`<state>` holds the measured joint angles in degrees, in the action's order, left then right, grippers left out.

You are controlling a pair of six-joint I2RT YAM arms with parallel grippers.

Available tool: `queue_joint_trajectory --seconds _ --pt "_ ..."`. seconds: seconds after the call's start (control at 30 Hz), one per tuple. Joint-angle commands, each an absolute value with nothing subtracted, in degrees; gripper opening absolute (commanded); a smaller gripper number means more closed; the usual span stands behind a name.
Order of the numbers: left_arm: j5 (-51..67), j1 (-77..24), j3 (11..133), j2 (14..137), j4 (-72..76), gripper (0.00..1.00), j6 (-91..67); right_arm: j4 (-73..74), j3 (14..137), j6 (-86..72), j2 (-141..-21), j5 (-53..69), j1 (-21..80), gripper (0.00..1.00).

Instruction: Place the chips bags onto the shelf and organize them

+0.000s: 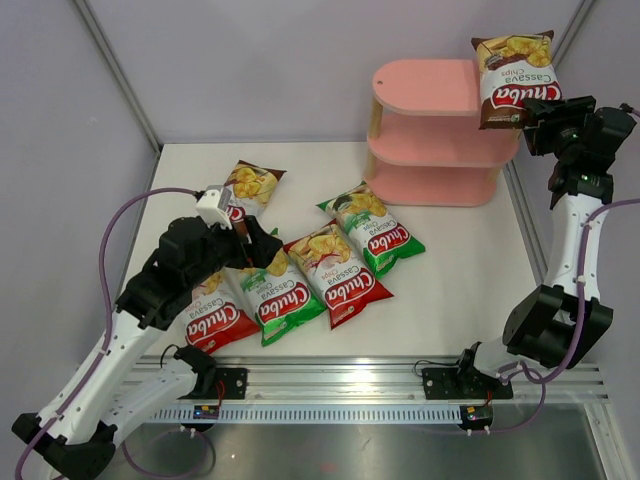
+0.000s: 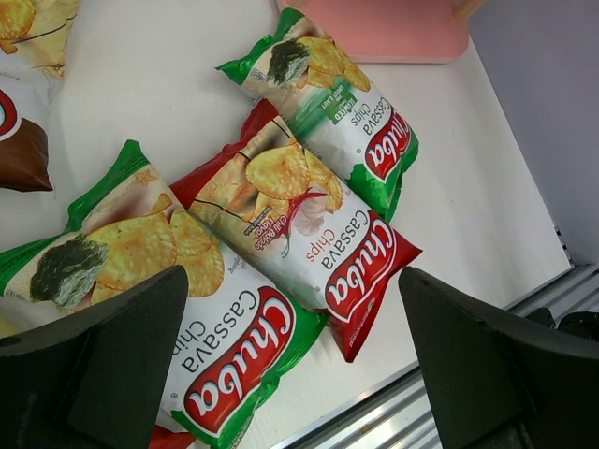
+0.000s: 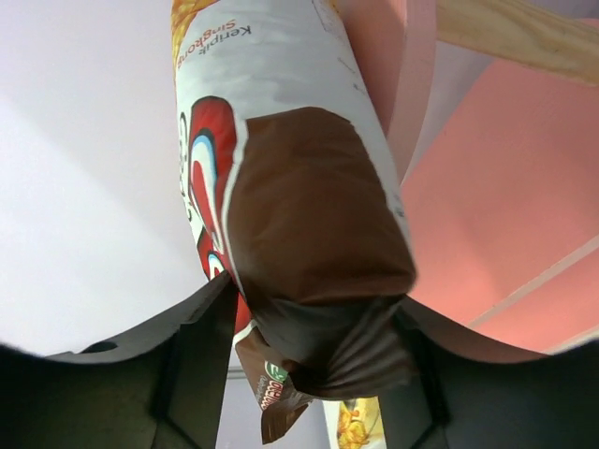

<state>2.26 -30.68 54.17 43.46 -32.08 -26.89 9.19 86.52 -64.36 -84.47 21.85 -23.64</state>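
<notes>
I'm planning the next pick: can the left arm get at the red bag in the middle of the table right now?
Probably yes. The left tool hangs open and empty close to the red bag, and most of its face lies bare.

The pink three-tier shelf [image 1: 430,90] stands at the counter's far right corner. The held brown bag [image 1: 515,78] is upright at the right end of its top board, its bottom seam pinched in the jaws of the right gripper [image 1: 527,115]. The second brown bag [image 1: 252,188] lies flat toward the left edge. Four more lie flat in a touching row from mid-counter toward the near left corner: far green bag [image 1: 375,232], middle red bag [image 1: 340,275], near green bag [image 1: 283,295], near red bag [image 1: 215,322].
</notes>
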Motion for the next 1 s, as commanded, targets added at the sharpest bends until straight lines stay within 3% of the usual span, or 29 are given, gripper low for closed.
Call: queue_joint_trajectory --seconds 0.0,0.2,0.5,0.97 --pt "2.6 -30.5 55.5 43.4 -30.2 0.99 -25.9 4.1 86.6 -67.4 -84.3 23.2 -24.1 0.61" --pt "1.2 -30.5 55.5 43.4 -30.7 0.99 -25.4 2.5 88.8 -69.9 -88.1 23.9 -24.1 0.5" --pt "0.6 -30.4 55.8 44.9 -30.5 0.99 -25.0 6.7 97.6 -67.9 -95.2 28.7 -24.0 0.48" --pt "-0.2 -29.4 57.8 45.6 -32.8 0.99 -24.2 9.6 97.1 -66.5 -92.3 27.2 -24.1 0.83"
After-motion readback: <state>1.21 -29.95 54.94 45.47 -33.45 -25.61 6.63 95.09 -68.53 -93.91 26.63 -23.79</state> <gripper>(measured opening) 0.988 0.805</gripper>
